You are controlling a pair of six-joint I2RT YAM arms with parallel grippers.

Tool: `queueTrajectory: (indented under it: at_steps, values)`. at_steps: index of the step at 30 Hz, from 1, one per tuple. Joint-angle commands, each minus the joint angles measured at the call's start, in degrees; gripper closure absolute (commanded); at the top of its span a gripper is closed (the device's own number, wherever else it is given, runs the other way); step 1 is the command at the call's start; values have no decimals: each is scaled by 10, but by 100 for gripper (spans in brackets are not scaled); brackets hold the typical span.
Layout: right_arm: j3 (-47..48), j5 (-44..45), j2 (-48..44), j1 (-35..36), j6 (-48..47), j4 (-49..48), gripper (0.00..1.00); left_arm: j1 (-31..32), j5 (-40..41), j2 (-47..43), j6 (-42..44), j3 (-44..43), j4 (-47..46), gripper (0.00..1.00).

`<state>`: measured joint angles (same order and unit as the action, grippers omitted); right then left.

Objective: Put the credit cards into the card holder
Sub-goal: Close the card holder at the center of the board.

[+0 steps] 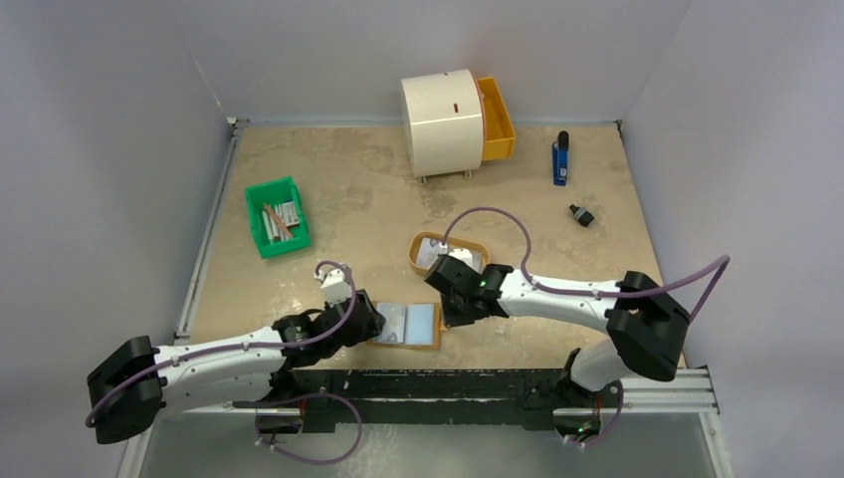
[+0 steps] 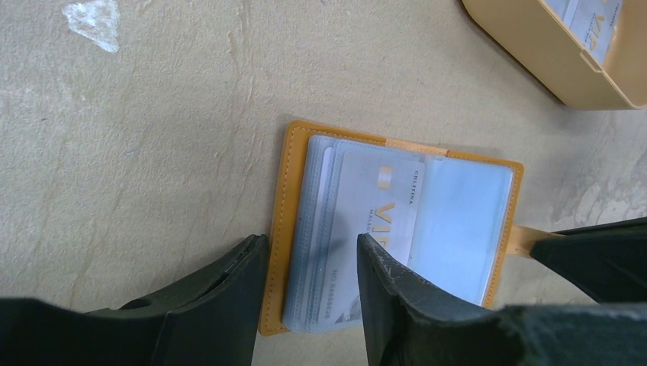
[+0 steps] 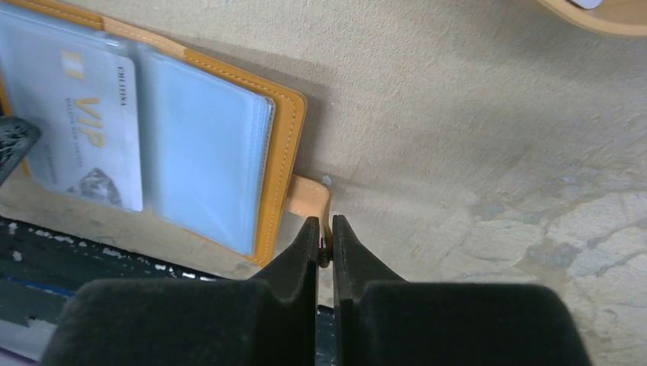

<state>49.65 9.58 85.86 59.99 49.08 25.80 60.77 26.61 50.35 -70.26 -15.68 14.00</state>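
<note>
The card holder [image 1: 406,325] lies open at the table's [image 1: 328,179] 6 o'clock edge. One VIP card [image 2: 374,229] sits on its left page. More cards [image 2: 591,23] remain in the tan tray [image 2: 534,53] at its 1 o'clock. The left gripper [image 2: 311,248] straddles the holder's left edge, jaws apart. The right gripper [image 3: 324,236] pinches the holder's tab.

You see the card holder [image 2: 276,229] in orange-tan with pale stitching, its plastic sleeves [image 2: 465,221] a cloudy light blue. The credit card [image 2: 381,210] inside is grey-white with gold VIP lettering. Around the card holder the desk [image 2: 152,152] is mottled beige, and the tray [image 2: 526,59] near it is tan.
</note>
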Motion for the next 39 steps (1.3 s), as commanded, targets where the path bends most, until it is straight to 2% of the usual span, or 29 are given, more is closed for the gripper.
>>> queueTrajectory:
  at_steps: [1, 11, 16, 19, 22, 31, 34, 39]
  values:
    - [25, 36, -44, -1, 5, 30, 100, 0, -7, 15, 16, -13, -32, 55]
    - [41, 22, -115, -21, -25, 27, 100, 1, -16, 100, 53, -64, -104, 56]
    - [36, 14, -153, -21, -48, 5, 100, 1, -35, 158, 68, -94, -156, 56]
    - [32, -2, -164, -21, -67, -16, 100, 0, -35, 178, 70, -115, -156, 57]
    - [32, -21, -164, -21, -80, -33, 100, 0, -11, 154, 62, -114, -132, 56]
    - [41, -43, -134, -21, -94, -57, 100, 0, 75, -3, -5, -38, -20, 56]
    - [46, -49, -119, -21, -93, -70, 100, -1, 85, -7, -26, -20, -3, 61]
    - [63, -54, -85, -21, -96, -93, 100, -3, 75, 50, -33, -14, -26, 74]
